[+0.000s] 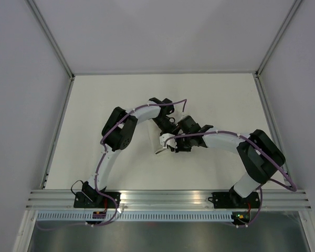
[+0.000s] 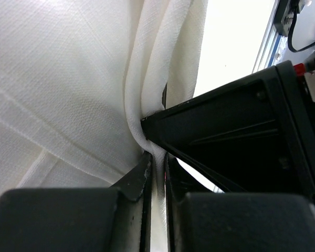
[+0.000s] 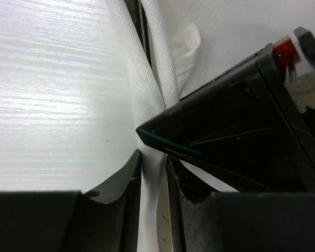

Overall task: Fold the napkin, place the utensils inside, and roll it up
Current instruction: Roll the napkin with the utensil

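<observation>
You have the napkin [image 2: 68,105] bunched up near the middle of the surface [image 1: 110,100]. Your left claw [image 2: 156,167] is clamped on one fold of it, your right claw [image 3: 153,165] on the same one (claws just beside each other)

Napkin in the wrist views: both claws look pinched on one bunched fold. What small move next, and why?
Probably open the left claw slightly and back it off. The napkin runs bunched between its narrow jaws, and the right claw pinches the same fold right beside it, so the two grips look crowded and redundant.
</observation>
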`<action>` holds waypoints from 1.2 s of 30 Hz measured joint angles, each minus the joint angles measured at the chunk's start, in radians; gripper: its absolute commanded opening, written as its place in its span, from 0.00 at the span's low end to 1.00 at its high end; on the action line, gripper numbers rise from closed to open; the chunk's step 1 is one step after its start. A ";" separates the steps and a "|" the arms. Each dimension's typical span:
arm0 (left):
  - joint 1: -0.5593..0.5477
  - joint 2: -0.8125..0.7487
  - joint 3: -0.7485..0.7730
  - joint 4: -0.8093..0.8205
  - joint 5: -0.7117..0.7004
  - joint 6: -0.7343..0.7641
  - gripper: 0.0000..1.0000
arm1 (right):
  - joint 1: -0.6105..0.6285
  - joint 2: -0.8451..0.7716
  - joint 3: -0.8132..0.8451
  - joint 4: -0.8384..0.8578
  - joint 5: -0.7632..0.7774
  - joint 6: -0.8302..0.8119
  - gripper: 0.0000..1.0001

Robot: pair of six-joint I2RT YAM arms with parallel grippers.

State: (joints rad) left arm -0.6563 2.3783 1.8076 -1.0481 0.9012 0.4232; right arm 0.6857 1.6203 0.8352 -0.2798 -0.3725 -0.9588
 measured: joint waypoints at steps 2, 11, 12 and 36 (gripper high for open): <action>0.002 0.000 0.001 0.003 -0.001 -0.015 0.13 | -0.018 0.027 0.043 -0.056 -0.031 -0.006 0.20; 0.005 -0.010 0.002 0.091 -0.010 -0.134 0.29 | -0.105 0.121 0.172 -0.220 -0.137 -0.021 0.19; 0.006 -0.015 0.000 0.102 -0.013 -0.148 0.32 | -0.112 0.128 0.181 -0.235 -0.144 -0.022 0.19; 0.245 -0.660 -0.538 0.745 -0.472 -0.632 0.29 | -0.199 0.350 0.446 -0.554 -0.331 -0.069 0.16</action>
State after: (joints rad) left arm -0.4110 1.7187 1.2697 -0.3031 0.4294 -0.2085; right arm 0.4866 1.9705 1.2816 -0.8337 -0.7036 -1.0279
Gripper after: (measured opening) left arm 0.297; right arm 0.196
